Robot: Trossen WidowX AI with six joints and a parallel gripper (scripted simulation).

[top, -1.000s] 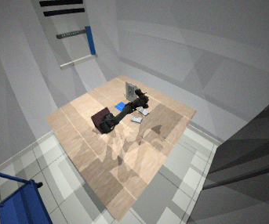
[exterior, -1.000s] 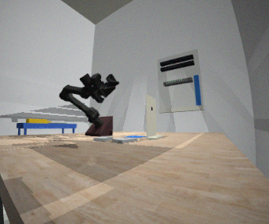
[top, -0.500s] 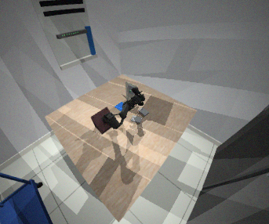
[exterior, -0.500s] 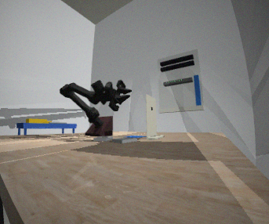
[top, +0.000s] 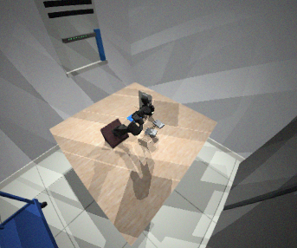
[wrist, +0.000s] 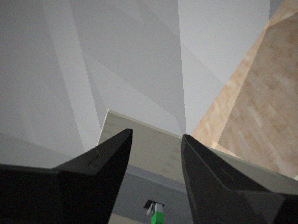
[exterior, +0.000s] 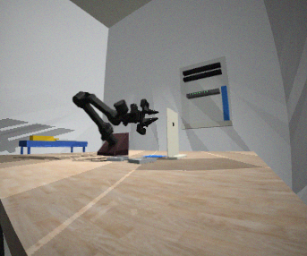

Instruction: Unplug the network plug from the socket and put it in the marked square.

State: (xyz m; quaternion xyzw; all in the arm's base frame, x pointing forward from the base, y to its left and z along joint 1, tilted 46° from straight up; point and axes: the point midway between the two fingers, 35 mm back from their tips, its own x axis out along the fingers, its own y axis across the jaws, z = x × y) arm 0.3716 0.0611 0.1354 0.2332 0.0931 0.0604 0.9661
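Note:
The upright panel (top: 141, 96) (exterior: 173, 139) (wrist: 134, 189) stands on the table. In the wrist view a plug (wrist: 157, 217) with a green part and a clear part sits at the dark socket (wrist: 148, 204). Its lower part is cut off by the frame's edge, and I cannot make out the tab. My gripper (exterior: 157, 115) (wrist: 157, 138) is partly open with nothing between its fingers. It points at the panel's upper part, a short gap in front of it. In the wrist view the plug lies below the fingertips. A blue marked patch (top: 130, 117) (exterior: 155, 156) lies flat on the table, partly hidden by the arm in the top view.
Two flat grey pieces (top: 158, 124) (top: 151, 132) lie on the table (top: 131, 208) (exterior: 162, 210) beside the arm. The arm's base stands by a dark red block (top: 109, 132) (exterior: 123, 145). A wall rack and a blue bench stand away from the table.

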